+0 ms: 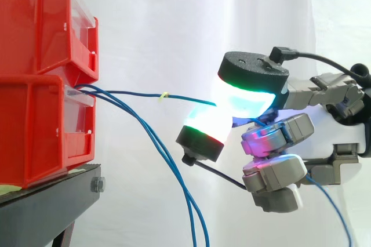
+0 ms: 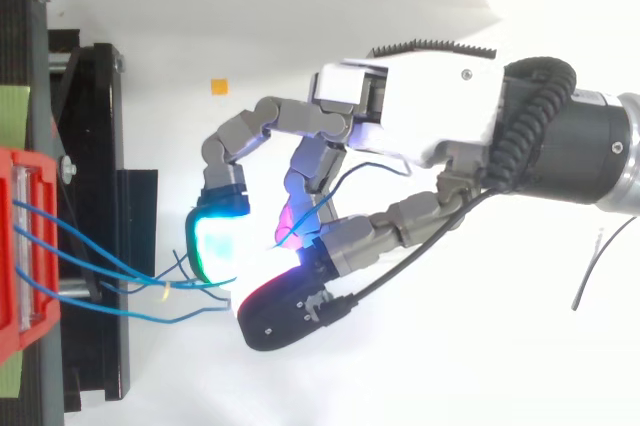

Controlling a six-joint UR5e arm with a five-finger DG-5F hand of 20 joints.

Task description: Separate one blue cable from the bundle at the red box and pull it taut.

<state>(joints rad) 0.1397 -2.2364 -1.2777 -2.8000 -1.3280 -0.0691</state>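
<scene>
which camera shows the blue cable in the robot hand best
The side view: the blue cable runs level from the red box to the robot hand, pinched between its pads, clear of the other cables sagging below. In the top view it crosses the others near the pads, hard to follow.

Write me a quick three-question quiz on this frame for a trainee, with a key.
1. True or false: the hand pinches one blue cable between its glowing fingertips.
2. In the side view, the other blue cables: A) droop down from the red bins towards the bottom edge; B) lie coiled on the stand; C) wrap around the hand.
3. What small thing sits partway along the held cable?
Key: 1 true; 2 A; 3 a yellow tag.
</scene>
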